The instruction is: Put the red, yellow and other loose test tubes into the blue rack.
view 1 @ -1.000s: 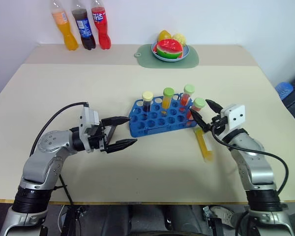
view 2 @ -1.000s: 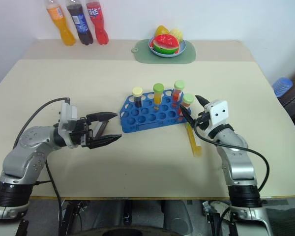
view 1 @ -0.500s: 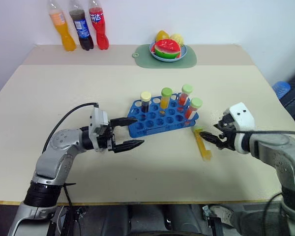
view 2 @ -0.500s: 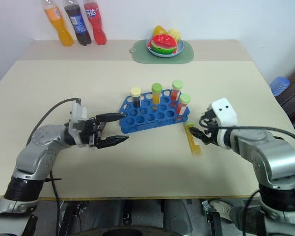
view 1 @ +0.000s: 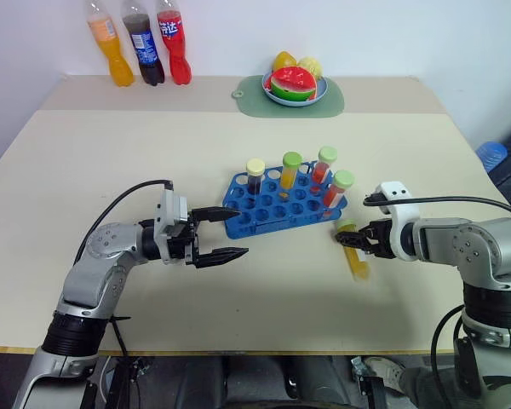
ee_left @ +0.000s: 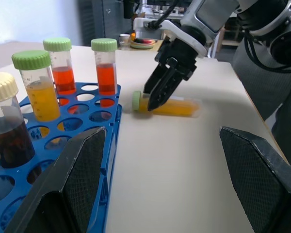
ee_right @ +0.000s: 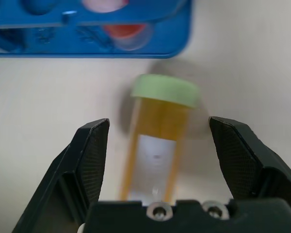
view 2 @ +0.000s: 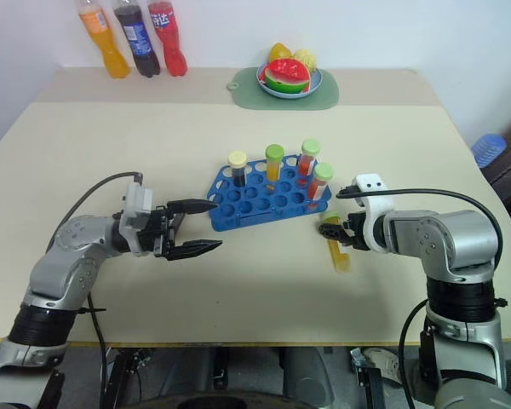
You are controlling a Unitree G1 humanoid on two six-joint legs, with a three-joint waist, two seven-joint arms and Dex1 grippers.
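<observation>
Your right claw (view 1: 358,239) hangs over the capped end of the loose yellow tube (view 1: 354,256), which lies flat on the tabletop (view 1: 238,153) just off the rack's 4 o'clock corner, green cap toward the rack. In the right wrist view the two fingers (ee_right: 89,160) stand spread on either side of the tube with bare tabletop showing between each pad and the glass, so nothing is pinched. Your left claw (view 1: 226,233) sits at the rack's 9 o'clock side, pointing level toward it, its fingers wide apart and empty, the upper tip close to the rack's near-left edge; you cannot tell whether it touches. The blue rack (view 1: 277,204) holds four upright tubes: a dark one with a cream cap (view 1: 255,177), a yellow one with a green cap (view 1: 289,170), and two red ones with green caps (view 1: 324,165) (view 1: 339,189). Three drink bottles (view 1: 142,43) and a plate of fruit (view 1: 293,83) stand at the tabletop's 12 o'clock edge.
</observation>
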